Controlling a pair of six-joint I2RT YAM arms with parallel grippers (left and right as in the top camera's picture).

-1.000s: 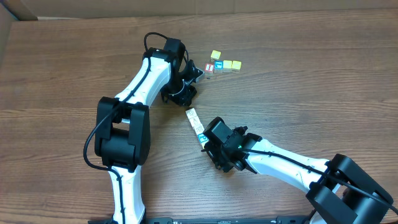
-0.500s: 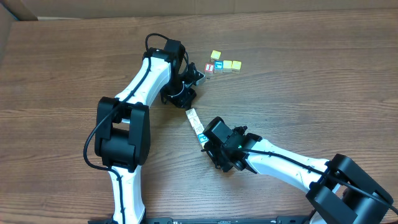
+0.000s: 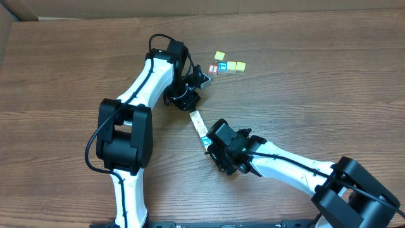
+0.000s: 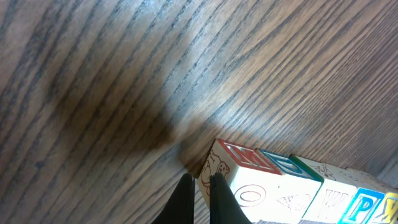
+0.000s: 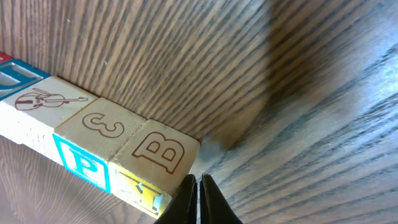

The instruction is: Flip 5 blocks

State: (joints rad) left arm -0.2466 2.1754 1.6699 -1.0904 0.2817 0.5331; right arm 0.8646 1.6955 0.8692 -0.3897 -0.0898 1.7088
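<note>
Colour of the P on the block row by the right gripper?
Blue P, blue border; clearest in right wrist view.

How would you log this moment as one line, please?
left tool: shut, at one end of row of pale wooden alphabet cubes | right tool: shut, at opposite end | row: flat on brown wooden table

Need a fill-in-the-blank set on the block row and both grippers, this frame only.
1. The left gripper and right gripper are both ___.
2. The end block beside the right gripper shows the brown letter ___.
3. Its neighbour in the row shows the numeral ___.
4. The side face of that neighbour carries a blue letter ___.

Missing words: shut; B; 3; P
</note>
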